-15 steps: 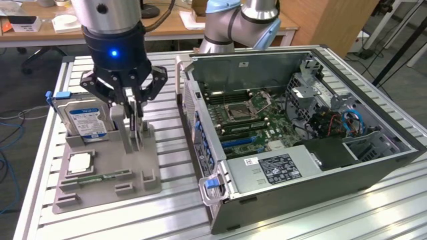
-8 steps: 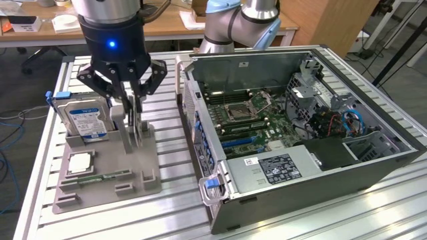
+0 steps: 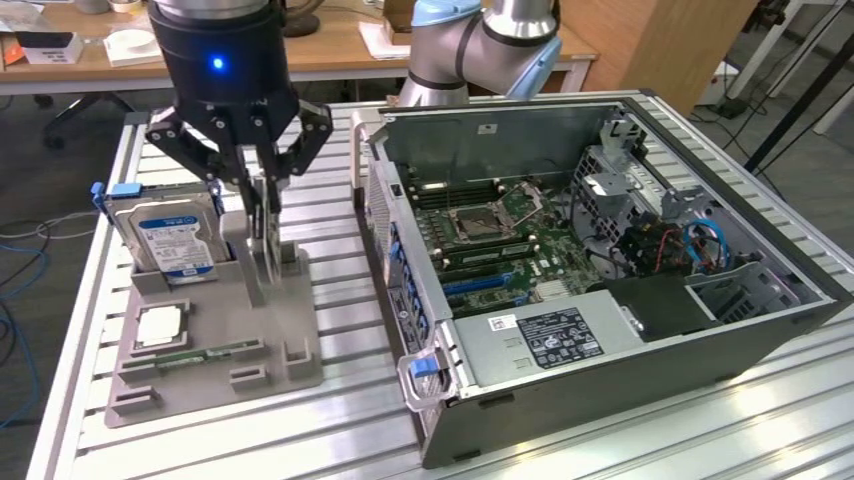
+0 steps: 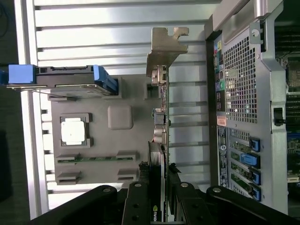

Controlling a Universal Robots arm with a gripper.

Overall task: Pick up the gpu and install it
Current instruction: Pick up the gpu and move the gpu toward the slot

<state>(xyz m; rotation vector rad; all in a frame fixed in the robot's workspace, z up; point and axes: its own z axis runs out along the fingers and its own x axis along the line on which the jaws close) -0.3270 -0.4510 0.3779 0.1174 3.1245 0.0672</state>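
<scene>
Gpu (image 4: 158, 154): thin dark card on edge, silver bracket (image 4: 164, 47), clamped in tool (image 3: 267, 197).

The claw (image 3: 262, 200) grips the upright gpu (image 3: 268, 262), which hangs above a grey holder (image 3: 220, 335) on the slatted worktop (image 3: 360, 425). A blue-labelled hard drive (image 3: 167, 235) stands just beside it. An open computer case (image 3: 747, 330) lies toward the exterior view's right.

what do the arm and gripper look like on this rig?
Arm: silver-grey tubes, light-blue joint caps. Gripper: black, two fingers on exposed bolted linkages, round black body with a lit blue LED.
</scene>
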